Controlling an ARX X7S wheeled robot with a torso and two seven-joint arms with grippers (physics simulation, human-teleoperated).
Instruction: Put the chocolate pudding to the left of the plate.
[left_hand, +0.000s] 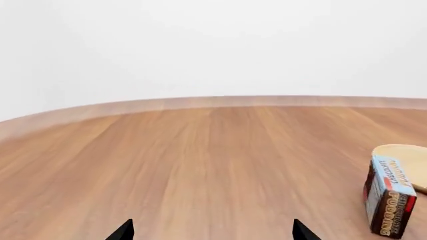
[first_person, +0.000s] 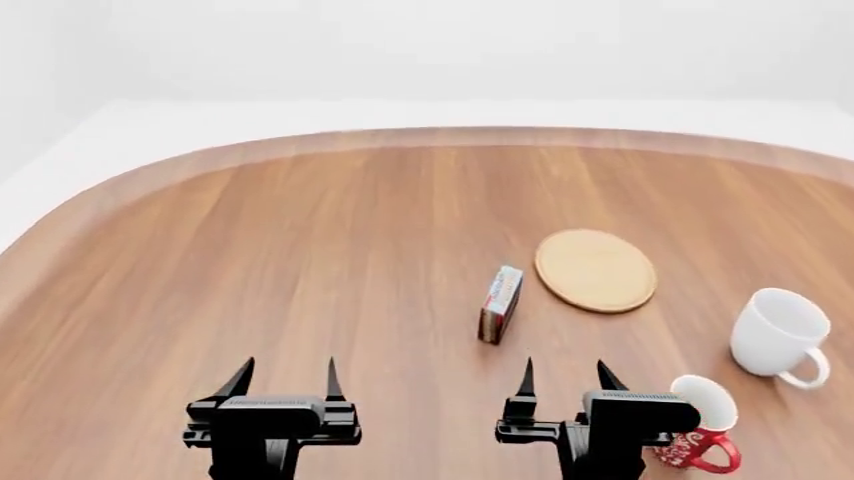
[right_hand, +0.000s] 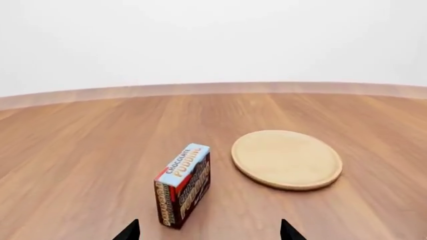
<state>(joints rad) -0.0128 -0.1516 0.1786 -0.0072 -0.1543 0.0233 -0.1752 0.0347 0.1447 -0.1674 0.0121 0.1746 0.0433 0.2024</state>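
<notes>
Chocolate pudding stood on its narrow edge on the desk, roughly mid-desk, just beside the plate on the plate's left and slightly nearer the front edge. Small gap between them, not touching as far as the head view showed. The carton's blue-white face pointed up and its brown side faced the right wrist camera. Judged from this layout, the goal relation already looked met, or very close to it.

Left gripper hovered low near the front edge, well apart from the carton, fingers spread wide and holding nothing. Right gripper was also near the front edge, fingers wide and empty, lined up roughly behind the pudding and plate, probably because that arm is the nearer one for any handling. In the right wrist view the pudding sat between the fingertip lines, with the plate beyond and to one side.

White mug and red patterned cup sat toward the desk's right side, clear of the pudding. The cup was just beside the right gripper, so any sideways swing risked a knock. An edge-standing carton is tippy, so a nudge would likely topple it.
</notes>
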